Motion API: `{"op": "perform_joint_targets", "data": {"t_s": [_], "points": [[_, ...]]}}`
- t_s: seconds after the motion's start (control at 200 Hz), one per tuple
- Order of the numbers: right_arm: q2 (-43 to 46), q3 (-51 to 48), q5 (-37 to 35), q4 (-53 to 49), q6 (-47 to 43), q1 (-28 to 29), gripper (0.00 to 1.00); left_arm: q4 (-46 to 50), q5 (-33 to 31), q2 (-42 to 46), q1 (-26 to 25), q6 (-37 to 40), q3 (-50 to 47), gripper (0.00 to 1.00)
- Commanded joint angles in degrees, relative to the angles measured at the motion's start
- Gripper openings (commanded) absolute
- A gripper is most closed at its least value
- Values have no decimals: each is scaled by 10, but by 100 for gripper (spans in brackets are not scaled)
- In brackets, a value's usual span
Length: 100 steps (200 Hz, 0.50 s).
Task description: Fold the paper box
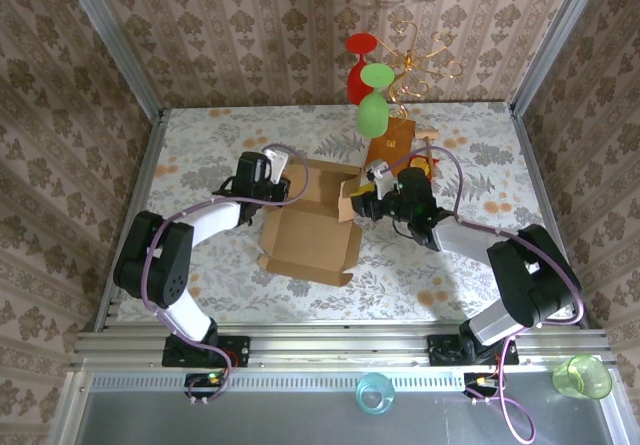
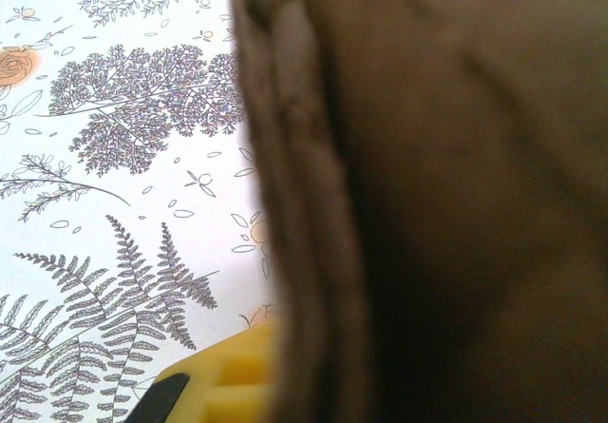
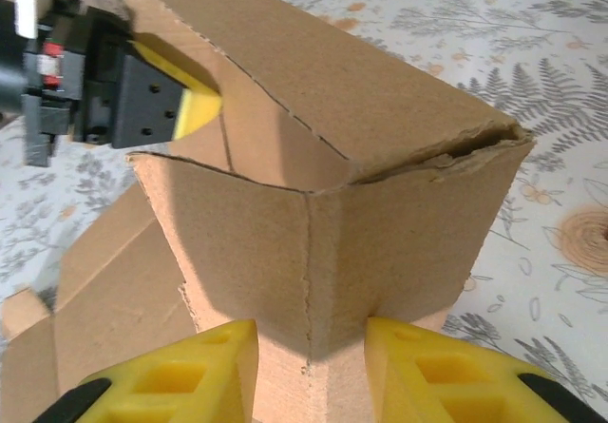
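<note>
Found paper box (image 1: pixel 310 235) just near-left of the orange-brown box (image 1: pixel 392 145), open side up on a white table (image 1: pixel 200 135) printed with ferns and flowers. Noted long axis running near-to-far, near end swung slightly left, with far walls raised and near panel flat. Logged damask-papered walls (image 1: pixel 250 25) on three sides and a metal rail (image 1: pixel 350 345) along the near edge. Saw bare table well left of the orange-brown box, nearer than it, and to its right. Recorded left gripper (image 1: pixel 296 189) left of that box, pinched tight on the paper box's far-left wall. Recorded right gripper (image 1: pixel 362 203) just nearer than it, fingers (image 3: pixel 418 366) part-way apart astride a raised corner, cardboard filling the gap. Could not tell grip from mere contact.
</note>
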<state>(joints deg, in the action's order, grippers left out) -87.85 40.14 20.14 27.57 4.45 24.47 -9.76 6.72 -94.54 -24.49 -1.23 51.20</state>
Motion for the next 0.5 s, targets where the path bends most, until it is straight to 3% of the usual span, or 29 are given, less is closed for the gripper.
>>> {"op": "perform_joint_targets", "data": {"t_s": [0.0, 0.495], "points": [[-18, 18, -65, 13, -8, 14, 36, -7, 1, 9, -13, -1, 13, 0], [-57, 26, -195, 61, 23, 47, 40, -8, -16, 16, -13, -7, 3, 0]]}}
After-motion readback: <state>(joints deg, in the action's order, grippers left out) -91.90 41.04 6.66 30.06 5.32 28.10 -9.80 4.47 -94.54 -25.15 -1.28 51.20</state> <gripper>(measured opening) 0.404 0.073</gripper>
